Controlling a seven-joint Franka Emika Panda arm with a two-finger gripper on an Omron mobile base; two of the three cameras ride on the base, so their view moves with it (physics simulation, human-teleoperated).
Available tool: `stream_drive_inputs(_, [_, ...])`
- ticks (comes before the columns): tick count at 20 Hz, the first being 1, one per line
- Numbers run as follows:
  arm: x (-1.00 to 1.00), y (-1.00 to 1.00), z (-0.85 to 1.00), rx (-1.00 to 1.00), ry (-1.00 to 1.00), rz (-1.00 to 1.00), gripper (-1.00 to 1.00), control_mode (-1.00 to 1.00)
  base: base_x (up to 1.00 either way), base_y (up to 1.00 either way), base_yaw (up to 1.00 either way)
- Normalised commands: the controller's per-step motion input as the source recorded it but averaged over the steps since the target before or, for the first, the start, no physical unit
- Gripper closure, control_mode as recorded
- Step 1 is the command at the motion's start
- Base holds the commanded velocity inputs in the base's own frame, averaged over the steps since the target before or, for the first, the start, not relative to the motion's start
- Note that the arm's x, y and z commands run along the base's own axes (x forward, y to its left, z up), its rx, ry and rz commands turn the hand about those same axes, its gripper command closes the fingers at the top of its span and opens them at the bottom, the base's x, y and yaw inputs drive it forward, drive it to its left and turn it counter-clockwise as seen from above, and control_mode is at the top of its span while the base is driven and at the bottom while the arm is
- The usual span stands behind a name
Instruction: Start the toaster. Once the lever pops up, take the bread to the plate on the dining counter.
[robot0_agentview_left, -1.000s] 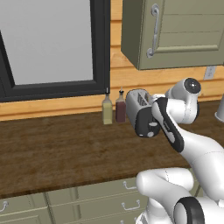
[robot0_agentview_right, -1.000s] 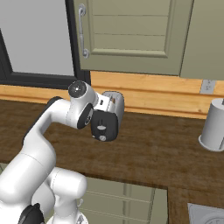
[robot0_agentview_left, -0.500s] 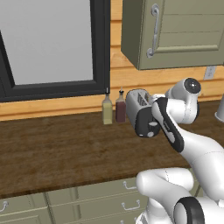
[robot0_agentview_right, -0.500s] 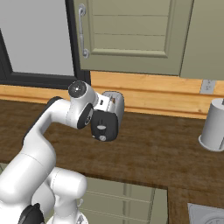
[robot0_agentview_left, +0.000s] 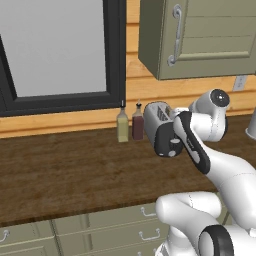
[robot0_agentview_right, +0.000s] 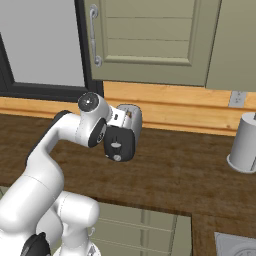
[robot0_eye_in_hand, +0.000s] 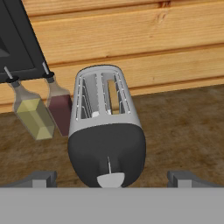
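- Toaster (robot0_eye_in_hand: 106, 144) stands on the dark wood table (robot0_agentview_left: 65, 175), near the back wall and just right of two bottles.
- Yellow bottle (robot0_eye_in_hand: 33, 114) and maroon bottle (robot0_eye_in_hand: 60, 109) stand side by side; the maroon one is just beside the toaster's left side, can't tell if touching.
- Claw (robot0_eye_in_hand: 111, 179) wide, holding nothing; tips sit either side of the toaster's black end face, with a gap on both sides.
- Lever knob (robot0_eye_in_hand: 110, 179) sits low on the black end face, between the tips.
- Bread (robot0_eye_in_hand: 113, 97) is down in the right slot, a pale strip visible.
- Open table right of the toaster in the hand view; a paper towel roll on a holder stands well off to the right.
- Wide bare table in front and to the left.
- Overhead: olive cabinet (robot0_agentview_right: 150, 40) above the toaster; dark-framed window (robot0_agentview_left: 55, 50) to the left.
- Wall is wood plank, with an outlet (robot0_agentview_right: 237, 99) on it.
- No readable labels or writing.
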Motion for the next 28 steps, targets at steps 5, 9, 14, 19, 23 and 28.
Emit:
stream_drive_inputs(5, [0.00,0.00,0.00,0.00,0.00,0.00,-1.00,-1.00,0.00,0.00,0.00])
stream_drive_inputs(9, [0.00,0.00,0.00,0.00,0.00,0.00,-1.00,-1.00,0.00,0.00,0.00])
stream_drive_inputs(14, [0.00,0.00,0.00,0.00,0.00,0.00,-1.00,-1.00,0.00,0.00,0.00])
stream_drive_inputs(19, [0.00,0.00,0.00,0.00,0.00,0.00,-1.00,-1.00,0.00,0.00,0.00])
stream_drive_inputs(23, [0.00,0.00,0.00,0.00,0.00,0.00,-1.00,-1.00,0.00,0.00,0.00])
stream_drive_inputs(28, [0.00,0.00,0.00,0.00,0.00,0.00,-1.00,-1.00,0.00,0.00,0.00])
